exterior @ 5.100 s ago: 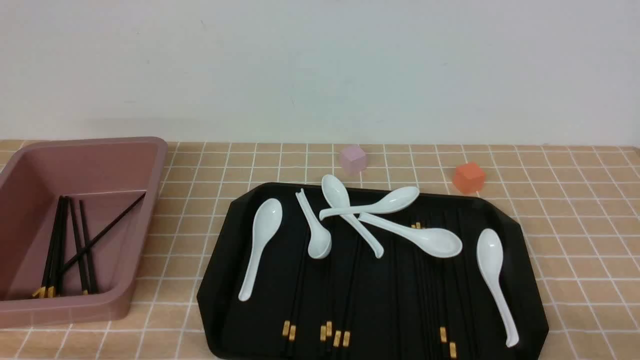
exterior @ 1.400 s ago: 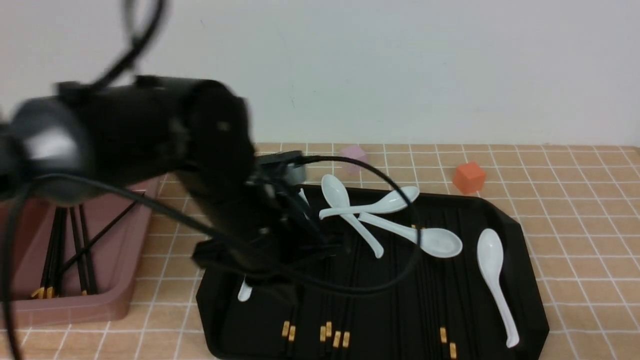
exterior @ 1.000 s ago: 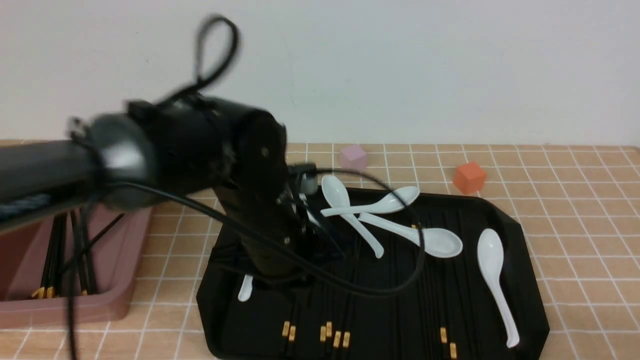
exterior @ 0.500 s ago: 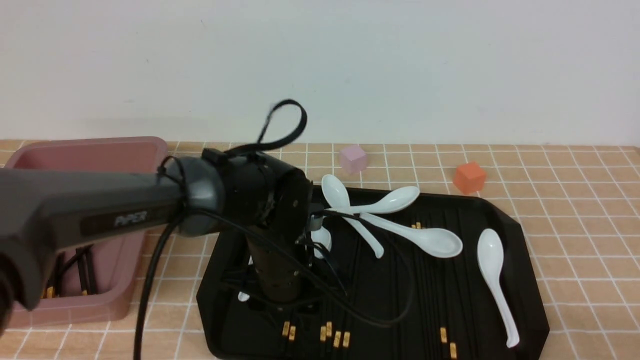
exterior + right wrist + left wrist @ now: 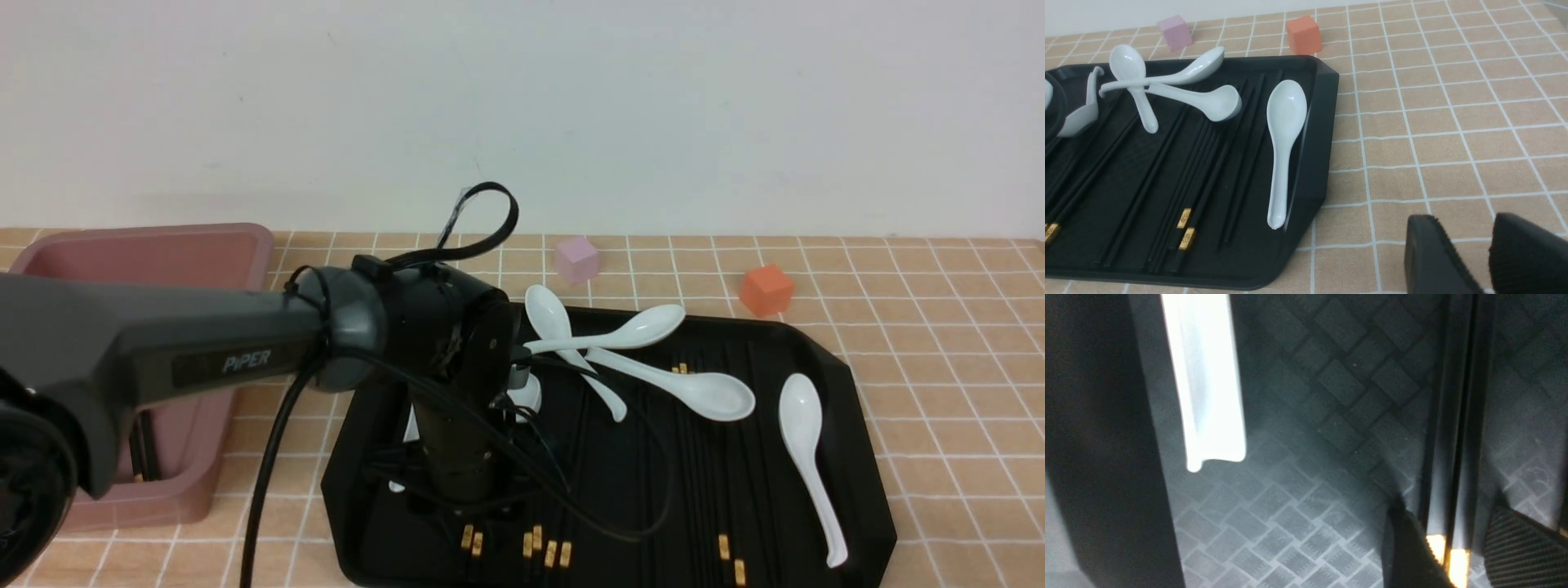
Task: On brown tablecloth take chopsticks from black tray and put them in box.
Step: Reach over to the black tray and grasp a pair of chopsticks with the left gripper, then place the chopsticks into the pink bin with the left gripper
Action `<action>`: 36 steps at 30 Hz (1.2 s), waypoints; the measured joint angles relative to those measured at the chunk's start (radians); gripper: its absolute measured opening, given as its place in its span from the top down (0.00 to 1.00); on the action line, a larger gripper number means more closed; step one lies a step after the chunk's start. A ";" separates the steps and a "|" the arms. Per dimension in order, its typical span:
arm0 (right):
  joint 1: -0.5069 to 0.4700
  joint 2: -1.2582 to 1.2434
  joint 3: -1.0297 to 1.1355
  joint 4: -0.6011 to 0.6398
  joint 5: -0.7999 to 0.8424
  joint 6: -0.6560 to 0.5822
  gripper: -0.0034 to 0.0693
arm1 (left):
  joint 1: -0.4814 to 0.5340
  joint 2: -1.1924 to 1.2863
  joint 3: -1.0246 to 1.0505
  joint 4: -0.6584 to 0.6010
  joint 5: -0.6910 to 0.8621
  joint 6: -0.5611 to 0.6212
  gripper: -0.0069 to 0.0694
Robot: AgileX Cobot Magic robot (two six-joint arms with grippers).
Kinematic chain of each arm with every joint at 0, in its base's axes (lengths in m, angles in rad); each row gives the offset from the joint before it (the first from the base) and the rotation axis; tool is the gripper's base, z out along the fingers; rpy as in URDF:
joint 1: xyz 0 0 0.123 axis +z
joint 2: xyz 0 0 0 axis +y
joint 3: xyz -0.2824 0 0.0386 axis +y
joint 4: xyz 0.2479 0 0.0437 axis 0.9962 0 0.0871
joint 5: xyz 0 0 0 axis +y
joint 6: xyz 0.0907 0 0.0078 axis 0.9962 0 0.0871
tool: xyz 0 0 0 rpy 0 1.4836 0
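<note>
The black tray [image 5: 808, 333] lies on the brown tablecloth [image 5: 939, 367] with several black chopsticks along it, gold ends [image 5: 558, 553] at its near edge. My left gripper [image 5: 472, 510] is down at the tray's front left. In the left wrist view it [image 5: 1447, 506] is open, with one finger on each side of a pair of chopsticks [image 5: 1453, 457], just above their gold ends. The box [image 5: 229, 237] stands at the left, its contents mostly hidden by my arm. My right gripper [image 5: 1461, 220] is open and empty over the cloth, right of the tray [image 5: 1314, 134].
Several white spoons [image 5: 804, 425] lie on the tray, three crossed at its back; one handle [image 5: 1204, 384] is close beside my left gripper. A pink cube [image 5: 577, 259] and an orange cube [image 5: 765, 290] sit behind the tray. My left arm spans the box and the tray's left side.
My left arm has swung in from the left over the box and lowered onto the tray's front left. In the last half second it sank a little further. The spoons have not moved.
</note>
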 joint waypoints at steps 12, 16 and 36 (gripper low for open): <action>0.000 0.000 0.000 0.000 0.000 0.000 0.62 | 0.000 0.003 -0.007 -0.014 0.023 0.000 0.75; 0.000 0.000 0.000 0.000 0.000 0.000 0.62 | 0.000 -0.019 0.002 -0.035 0.037 0.000 0.75; 0.000 0.000 0.000 0.000 0.000 0.000 0.62 | 0.159 -0.483 0.013 -0.030 0.231 -0.090 0.75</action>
